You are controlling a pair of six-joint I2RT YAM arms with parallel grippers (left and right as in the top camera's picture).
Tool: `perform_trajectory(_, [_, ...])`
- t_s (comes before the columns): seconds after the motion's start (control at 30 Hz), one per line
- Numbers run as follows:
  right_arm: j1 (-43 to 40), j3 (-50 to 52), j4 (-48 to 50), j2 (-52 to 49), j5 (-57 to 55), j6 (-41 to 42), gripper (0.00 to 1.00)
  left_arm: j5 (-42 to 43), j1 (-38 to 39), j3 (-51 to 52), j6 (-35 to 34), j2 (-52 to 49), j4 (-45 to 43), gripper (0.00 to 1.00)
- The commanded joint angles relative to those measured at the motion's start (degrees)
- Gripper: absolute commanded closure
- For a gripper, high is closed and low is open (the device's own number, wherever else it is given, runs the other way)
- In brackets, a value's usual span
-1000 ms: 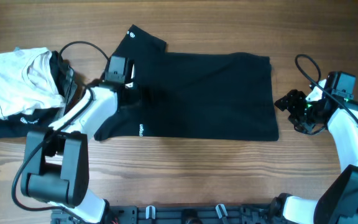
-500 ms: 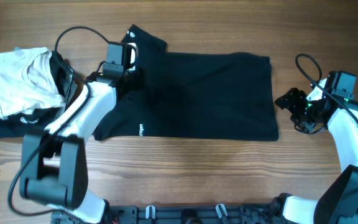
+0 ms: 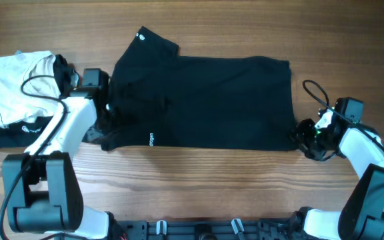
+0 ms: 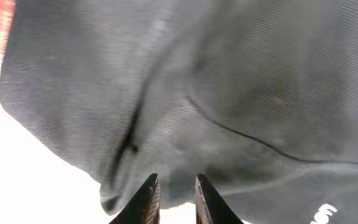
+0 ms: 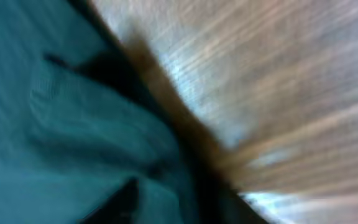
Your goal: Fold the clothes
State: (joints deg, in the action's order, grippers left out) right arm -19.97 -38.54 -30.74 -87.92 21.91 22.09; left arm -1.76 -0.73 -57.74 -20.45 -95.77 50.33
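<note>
Two claws at opposite edges of the black T-shirt (image 3: pixel 212 100): left claw (image 4: pixel 173 199) narrowly parted, empty; right claw's (image 3: pixel 303 138) state unclear

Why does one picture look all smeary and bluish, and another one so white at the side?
The right wrist view is motion-blurred, and the black T-shirt looks teal beside the streaky wooden table. In the left wrist view the weave of the T-shirt is sharp, but the background at lower left is blown out to white. The overhead view is evenly lit and clear.

My right wrist view is motion-blurred; my right claw (image 3: pixel 303 137) state is unreadable. In my left wrist view, the T-shirt (image 4: pixel 229 93) is cropped, its logo cut off at 5 o'clock.
</note>
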Motion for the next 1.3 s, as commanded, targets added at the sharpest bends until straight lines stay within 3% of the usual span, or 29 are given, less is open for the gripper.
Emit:
perform_trajectory(0.0, [0.11, 1.40, -0.39, -1.11, 0.76, 0.61, 0.93, -0.63, -0.98, 0.55, -1.46, 0.09, -0.13, 0.80])
perform_trajectory(0.17, [-2.86, -3.76, -15.85, -0.57, -18.29, 7.50, 0.96, -0.22, -1.01, 0.52, -1.42, 0.09, 0.79, 0.78])
perform_trajectory(0.23, [-5.46, -5.05, -16.65, 0.46, -21.29, 8.07, 0.95, 2.75, -0.98, 0.52, -0.61, 0.09, 1.44, 0.70])
perform_trajectory(0.27, [-6.80, -5.60, -16.48, 0.59, -20.96, 8.04, 0.80, 4.11, -0.98, 0.52, -0.57, 0.09, 1.86, 0.67])
perform_trajectory(0.3, [-7.87, -6.23, -16.57, 0.59, -19.87, 7.76, 0.34, 4.61, -0.98, 0.52, -0.50, 0.09, 1.95, 0.65])
perform_trajectory(0.33, [-9.09, -7.34, -17.27, 0.61, -16.94, 5.95, 0.17, 5.84, -0.98, 0.52, 0.83, 0.09, 1.60, 0.60])
perform_trajectory(0.4, [-9.81, -8.96, -18.45, 0.61, -15.39, 5.73, 0.15, 5.81, -0.98, 0.52, 0.94, 0.09, 1.57, 0.49])
perform_trajectory(0.47, [-9.86, -11.32, -19.39, 0.96, -13.73, 4.66, 0.16, 5.95, -0.98, 0.52, 0.94, 0.09, 1.66, 0.49])
perform_trajectory(0.5, [-9.86, -12.07, -19.21, 1.44, -11.41, 3.08, 0.16, 7.43, -0.98, 0.50, 2.14, 0.11, 1.53, 0.68])
perform_trajectory(0.53, [-9.86, -13.03, -18.80, 2.25, -7.10, 0.24, 0.18, 9.77, -0.98, 0.09, 4.61, 0.46, 1.42, 0.75])
perform_trajectory(0.6, [-9.86, -15.50, -17.84, 4.26, 2.64, -5.40, 0.24, 10.32, -0.98, -3.87, 5.07, 3.06, 3.58, 0.76])
perform_trajectory(0.7, [-9.84, -20.04, -17.94, 6.69, 13.11, -8.92, 0.26, 10.32, -0.52, -8.66, 9.33, 6.82, 2.16, 0.78])
perform_trajectory(0.8, [-9.68, -20.72, -17.94, 7.58, 15.45, -8.37, 0.26, 10.34, -0.24, -8.39, 9.11, 5.88, 0.76, 0.80])
perform_trajectory(0.83, [-9.68, -20.72, -17.94, 7.56, 15.41, -8.41, 0.25, 11.21, -0.22, -5.35, 6.47, 2.86, -1.05, 0.85])
perform_trajectory(0.87, [-9.68, -20.72, -17.94, 7.56, 15.37, -8.41, 0.25, 13.03, -0.24, -3.67, 6.29, 1.53, -2.56, 0.96])
perform_trajectory(0.97, [-9.68, -20.70, -17.88, 7.56, 14.75, -8.39, 0.25, 22.03, -0.15, 1.40, 6.27, -2.64, -8.61, 0.96])
perform_trajectory(1.07, [-9.68, -20.70, -17.94, 7.56, 13.68, -8.37, 0.25, 18.49, -0.09, 5.84, 1.70, -4.15, -9.51, 0.96])
perform_trajectory(1.17, [-9.68, -20.70, -17.94, 7.56, 13.68, -8.35, 0.25, 3.34, -3.74, 8.26, -7.32, -4.15, -3.85, 0.96])
perform_trajectory(1.27, [-9.68, -20.70, -17.92, 7.56, 13.68, -8.37, 0.25, 1.62, -10.97, 8.24, -7.04, -3.10, -0.87, 0.96])
